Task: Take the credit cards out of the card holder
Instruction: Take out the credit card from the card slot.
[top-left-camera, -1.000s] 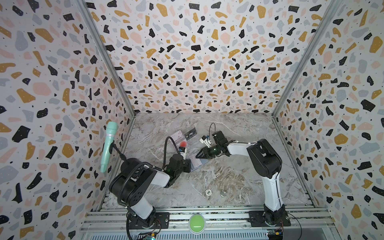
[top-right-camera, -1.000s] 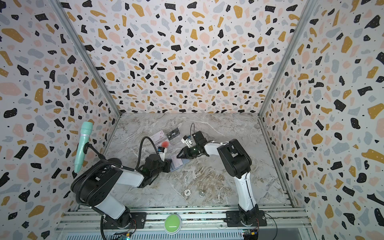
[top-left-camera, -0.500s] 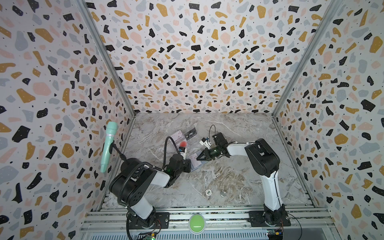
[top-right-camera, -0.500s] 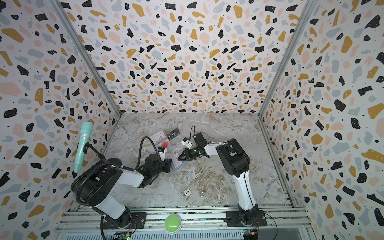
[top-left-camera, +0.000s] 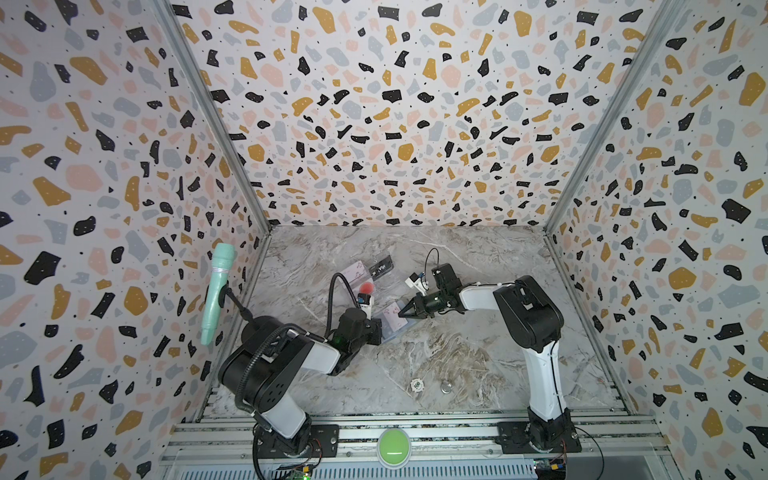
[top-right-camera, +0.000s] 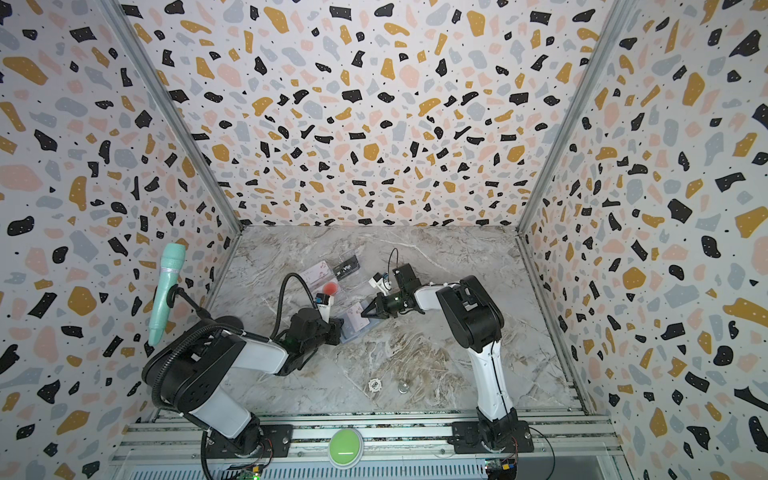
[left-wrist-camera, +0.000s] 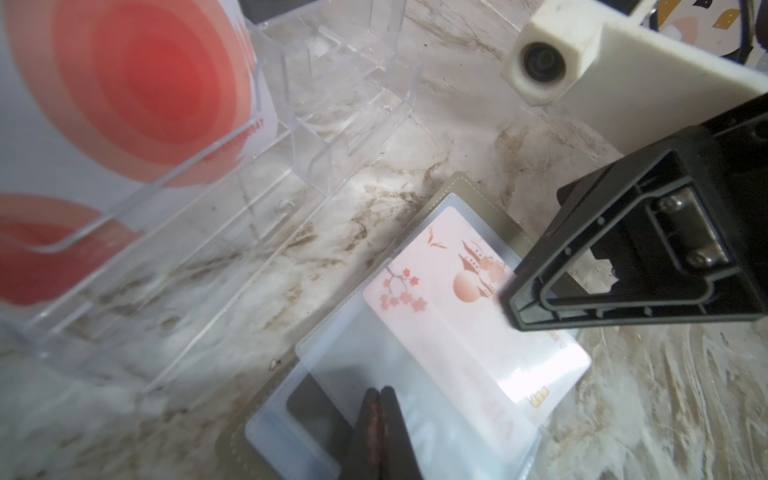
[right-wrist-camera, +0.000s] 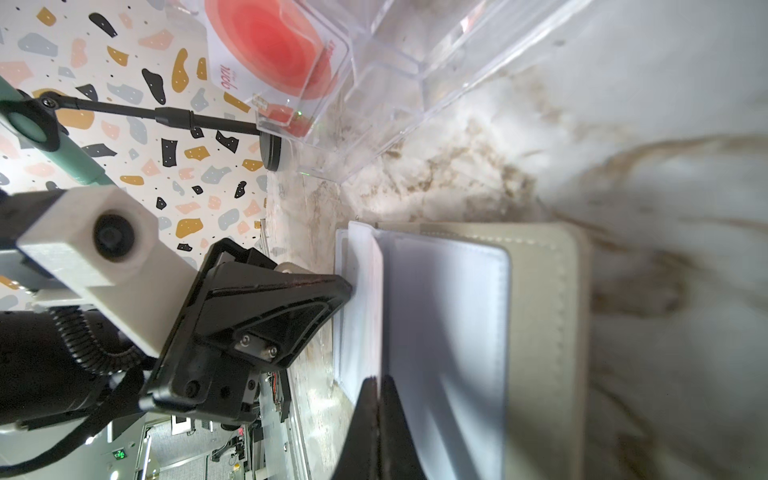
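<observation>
The card holder (right-wrist-camera: 540, 332) lies open near the middle of the worktop (top-left-camera: 457, 266). The left tool (left-wrist-camera: 378, 399) is clamped on its clear sleeve (left-wrist-camera: 340, 361); the right tool (right-wrist-camera: 379, 384) pinches an edge of the pinkish card (left-wrist-camera: 449, 324).

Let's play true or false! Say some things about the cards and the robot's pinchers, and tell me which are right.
1. The red circle card sits in the clear tray. True.
2. The card holder is folded shut. False: it lies open.
3. A blossom card lies in the card holder. True.
4. The left gripper and right gripper are wide open. False: both are shut.
5. The green button is on the back wall. False: it sits on the front rail.
</observation>
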